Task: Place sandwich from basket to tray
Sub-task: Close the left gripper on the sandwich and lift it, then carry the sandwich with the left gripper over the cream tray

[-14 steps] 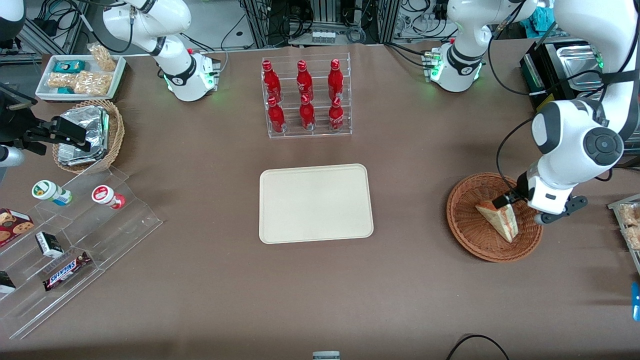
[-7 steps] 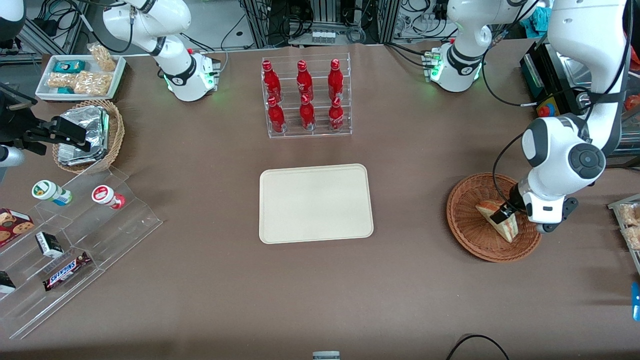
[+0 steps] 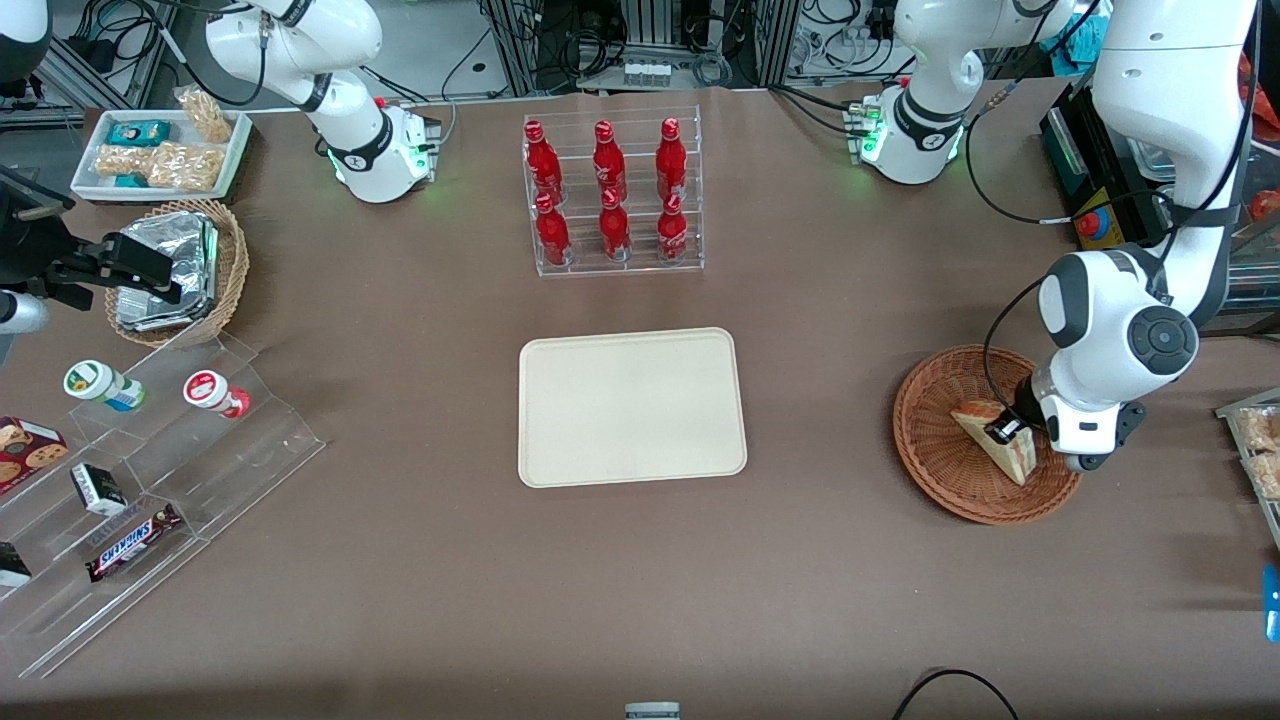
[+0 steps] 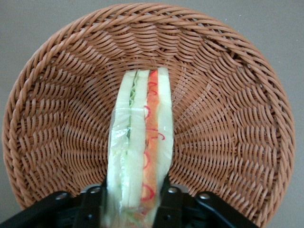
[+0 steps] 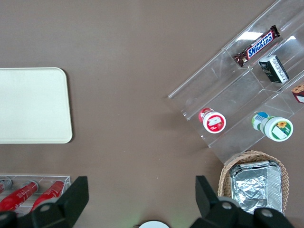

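From the front, the wide, shallow, reddish-brown woven wicker basket (image 3: 985,436) sits toward the working arm's end of the brown table (image 3: 800,560), well apart from the flat cream-beige rectangular tray (image 3: 630,407) at the table's middle. The small triangular sandwich wedge of pale bread (image 3: 990,440) lies inside the basket, and the left arm's black two-finger gripper (image 3: 1003,430) is down on it. In the left wrist view, the sandwich (image 4: 140,142) stands on edge on the basket's weave (image 4: 228,114), its green, red and orange layers facing the camera. The gripper (image 4: 134,199) straddles its near end, one black finger (image 4: 92,202) against each bread face, grasping the wedge. In the right wrist view, the tray (image 5: 33,104) lies bare on the table.
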Controlling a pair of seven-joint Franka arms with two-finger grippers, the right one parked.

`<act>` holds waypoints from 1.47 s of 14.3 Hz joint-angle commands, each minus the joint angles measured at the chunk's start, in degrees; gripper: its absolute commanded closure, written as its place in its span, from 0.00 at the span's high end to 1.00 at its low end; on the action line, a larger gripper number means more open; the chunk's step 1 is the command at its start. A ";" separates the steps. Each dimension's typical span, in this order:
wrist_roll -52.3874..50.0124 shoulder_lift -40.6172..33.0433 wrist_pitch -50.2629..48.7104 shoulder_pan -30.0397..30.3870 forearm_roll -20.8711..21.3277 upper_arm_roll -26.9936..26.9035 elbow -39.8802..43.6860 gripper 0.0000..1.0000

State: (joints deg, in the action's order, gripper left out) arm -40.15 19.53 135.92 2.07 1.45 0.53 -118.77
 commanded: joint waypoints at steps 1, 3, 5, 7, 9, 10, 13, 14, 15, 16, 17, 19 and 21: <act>-0.37 -3.97 -7.57 -1.62 0.48 0.52 2.39 0.02; 4.08 -3.63 -14.42 -5.47 0.84 0.79 7.64 0.00; 16.88 -2.58 -21.45 -9.69 0.14 0.79 12.66 0.00; 18.09 -1.52 -23.77 -14.09 -1.00 0.88 15.05 0.00; 16.69 1.98 -22.81 -20.49 -4.07 0.79 18.38 0.00; 13.81 4.26 -22.63 -23.31 -5.39 0.79 20.75 0.00; 2.14 11.56 -21.23 -31.05 -5.49 0.79 28.05 0.00; -1.82 13.84 -20.18 -33.60 -5.49 0.79 30.33 0.00; -4.65 15.43 -18.95 -35.71 -5.49 0.79 31.83 0.00; -7.63 16.84 -17.20 -38.17 -5.40 0.79 33.24 0.00; -10.01 17.81 -15.61 -39.84 -5.40 0.79 34.21 0.00; -13.53 20.09 -13.23 -43.18 -5.23 0.79 36.49 0.00; -16.09 22.90 -12.35 -46.00 -4.79 0.70 39.13 0.00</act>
State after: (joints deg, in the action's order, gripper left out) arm -53.50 39.07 123.40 -41.39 -3.51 2.25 -84.19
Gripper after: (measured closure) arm 0.855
